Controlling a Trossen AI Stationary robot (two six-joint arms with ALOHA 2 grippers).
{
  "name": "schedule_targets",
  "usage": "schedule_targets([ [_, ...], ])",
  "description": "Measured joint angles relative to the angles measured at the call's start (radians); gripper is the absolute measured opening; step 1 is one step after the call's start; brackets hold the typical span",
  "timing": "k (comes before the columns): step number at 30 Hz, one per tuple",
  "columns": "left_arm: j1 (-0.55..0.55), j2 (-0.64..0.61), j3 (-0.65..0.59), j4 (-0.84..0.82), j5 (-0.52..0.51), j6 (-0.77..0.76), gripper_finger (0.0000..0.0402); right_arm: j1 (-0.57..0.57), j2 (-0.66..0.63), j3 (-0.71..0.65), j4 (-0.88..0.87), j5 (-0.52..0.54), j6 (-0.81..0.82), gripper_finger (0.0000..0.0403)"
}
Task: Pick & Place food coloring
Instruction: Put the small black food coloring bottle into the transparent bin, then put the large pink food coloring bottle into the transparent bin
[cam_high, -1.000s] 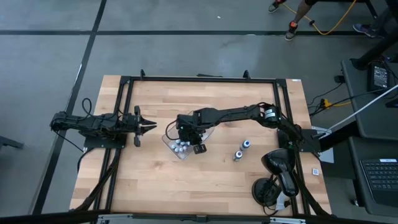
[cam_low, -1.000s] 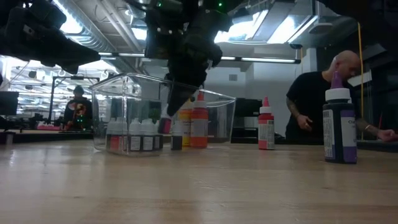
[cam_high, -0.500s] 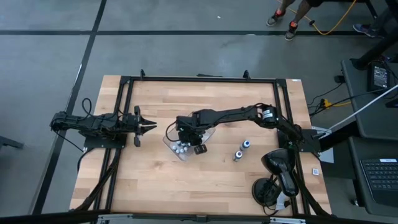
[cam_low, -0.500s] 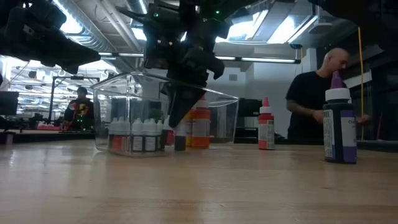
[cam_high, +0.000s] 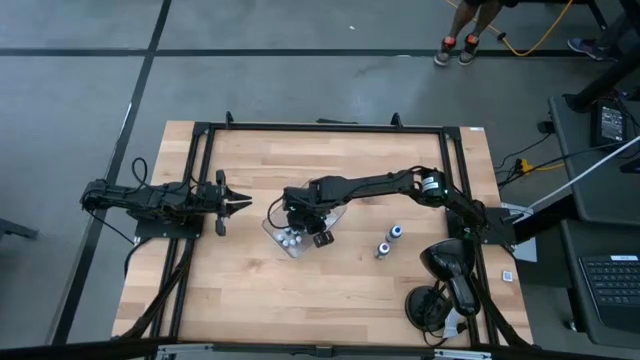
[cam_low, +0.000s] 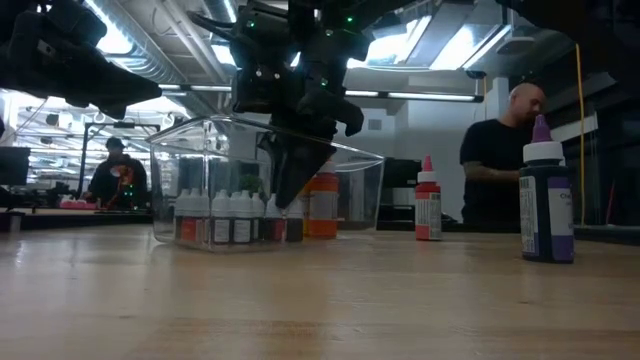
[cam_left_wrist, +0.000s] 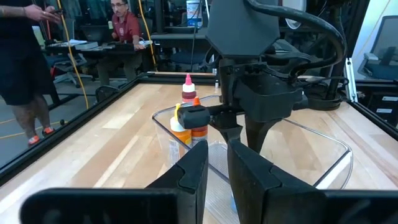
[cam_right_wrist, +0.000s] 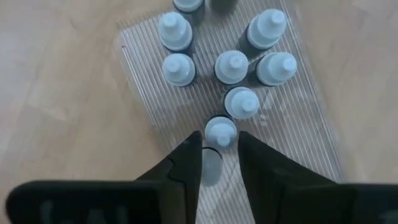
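The right tool (cam_right_wrist: 219, 163) was down inside the clear rectangular plastic tray (cam_high: 272, 232) near the middle of the light wooden desk (cam_high: 250, 290). Its two dark fingers (cam_right_wrist: 186, 165) were only a little apart, and one tiny white-capped food coloring bottle (cam_right_wrist: 221, 132) sat right at the tips, between them. Can't really tell from the wrist view whether the pads were gripping it or just flanking it. More small white-capped bottles (cam_right_wrist: 231, 66) stood upright in a loose cluster on the ribbed tray floor just beyond it. From the low view, the same little bottles (cam_low: 218, 217) lined up along the tray's near wall, with a taller orange bottle (cam_low: 321, 205) behind them.

The left tool (cam_high: 243, 203) was pressed together, holding nothing, hovering just beside the tray's left end.

Elsewhere on the desk: a red-capped bottle (cam_low: 428, 203) and a big dark purple bottle (cam_low: 546, 197) off to the right of the tray, well apart from it. In the room behind, a person in a black shirt (cam_low: 500, 165) was at a bench, and another person (cam_low: 112, 175) sat far back on the left.
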Motion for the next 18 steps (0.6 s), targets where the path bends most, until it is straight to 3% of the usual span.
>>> schedule_targets([
  [9,0.0,0.0,0.0,0.0,0.0,0.0,0.0052,0.001,0.0,0.017,-0.027,0.003,0.0,0.0124],
  [18,0.0,0.0,0.0,0.0,0.0,0.0,0.0056,0.001,0.0,0.158,-0.132,0.039,0.011,0.0126],
])
